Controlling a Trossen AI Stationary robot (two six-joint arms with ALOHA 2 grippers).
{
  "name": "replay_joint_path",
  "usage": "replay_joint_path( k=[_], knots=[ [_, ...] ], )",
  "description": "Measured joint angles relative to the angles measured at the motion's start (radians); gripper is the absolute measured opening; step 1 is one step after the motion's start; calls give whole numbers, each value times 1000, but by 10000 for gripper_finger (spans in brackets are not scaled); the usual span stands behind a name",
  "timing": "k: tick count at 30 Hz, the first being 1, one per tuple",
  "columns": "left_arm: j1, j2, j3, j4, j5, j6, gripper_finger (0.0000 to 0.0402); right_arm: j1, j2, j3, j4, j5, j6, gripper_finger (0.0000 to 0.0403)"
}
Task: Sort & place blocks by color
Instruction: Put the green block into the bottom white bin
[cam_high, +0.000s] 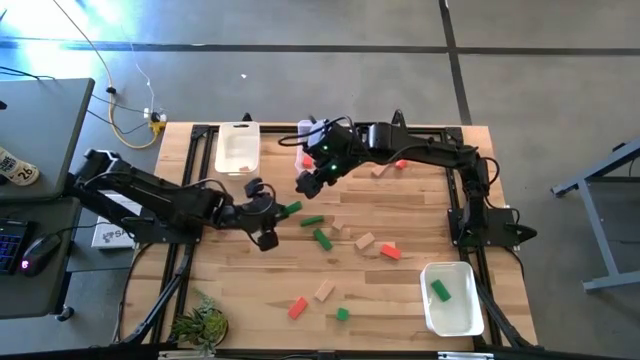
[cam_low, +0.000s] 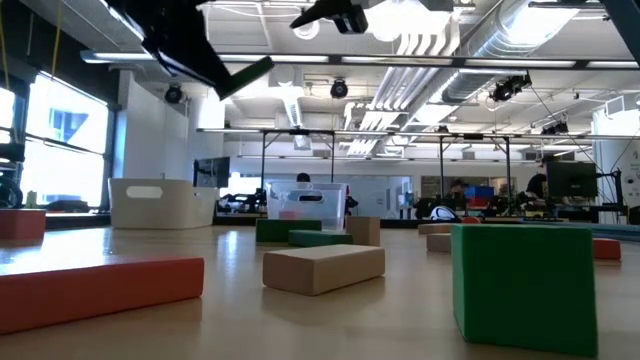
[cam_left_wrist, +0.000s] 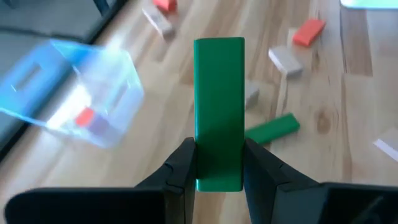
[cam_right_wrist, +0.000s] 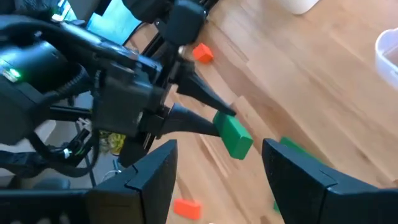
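Clamped between our left gripper (cam_left_wrist: 219, 163)'s two fingers, a green bar (cam_left_wrist: 218, 112) juts straight ahead, its long axis in line with the wrist and most of its length clear of the jaws. From overhead we see that gripper (cam_high: 268, 213) left of the table's middle, the bar (cam_high: 291, 209) poking out toward the right, lifted off the wood.

Our right gripper (cam_high: 312, 176) hovers just behind it, near the far edge, fingers spread wide and empty; its wrist camera looks across at the held bar (cam_right_wrist: 234, 136).

Loose blocks lie scattered across the table: two more green bars (cam_high: 317, 229) just right of the left gripper, tan (cam_high: 364, 241) and red-orange (cam_high: 390, 252) pieces beyond, others toward the near edge.

One green block (cam_high: 440, 290) already sits in the white tub (cam_high: 462, 318) at the near right corner. We judge that tub the destination: it lies well right of the left gripper, nearer the right arm.
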Motion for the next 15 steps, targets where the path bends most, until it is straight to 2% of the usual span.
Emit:
replay_joint_path(
  k=[10, 15],
  knots=[
    [9, -61, 1, 141, -76, 308, 74, 7, 0, 0, -4, 3, 26, 222],
    [46, -69, 1, 179, -82, 392, 74, 7, 0, 0, -4, 17, 26, 222]
  ],
)
